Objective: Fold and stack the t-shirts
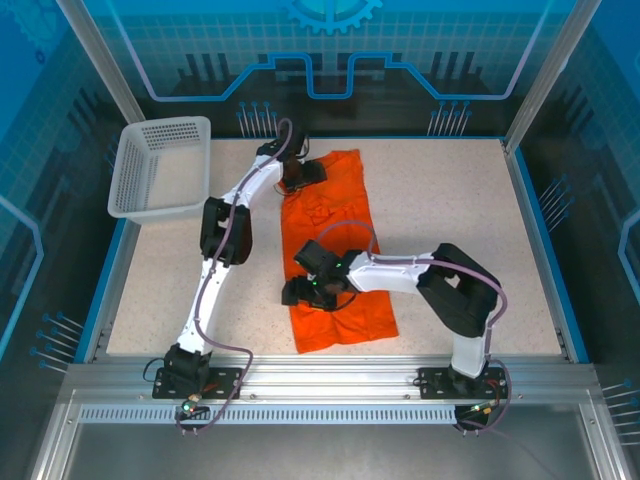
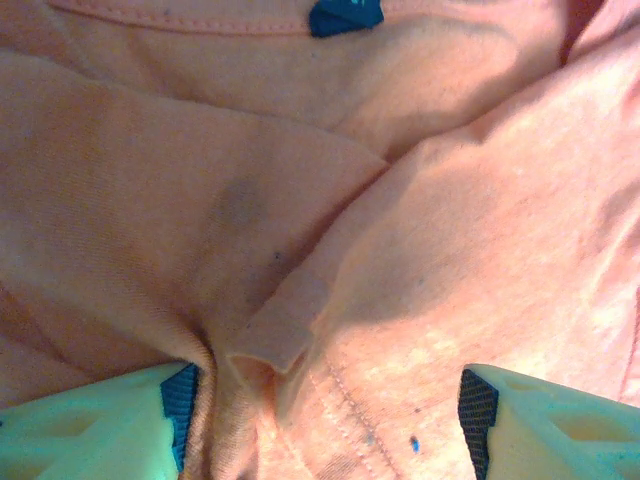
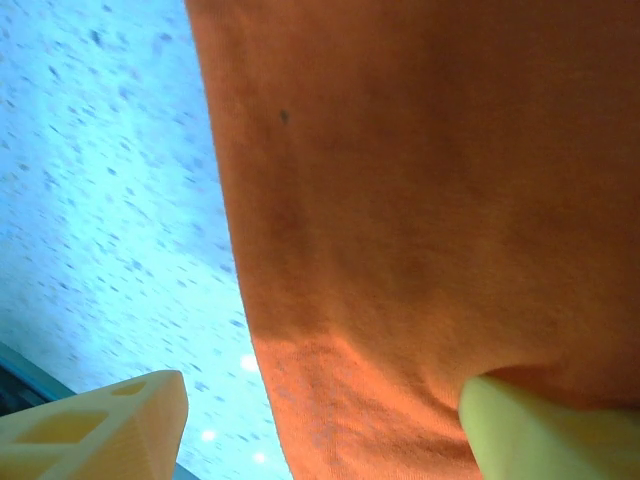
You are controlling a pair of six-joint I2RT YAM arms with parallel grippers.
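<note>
Your left tool (image 2: 330, 405) and right tool (image 3: 320, 410) hold nothing, tips spread wide. Pinch just the fold (image 2: 280, 340) between the left tips and the shirt (image 1: 340, 200) may bunch up.

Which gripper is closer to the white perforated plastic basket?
Left. The left gripper is at the far end of the bright orange t-shirt, right of the white perforated plastic basket; the right gripper is farther, midway down the shirt's left edge.
</note>
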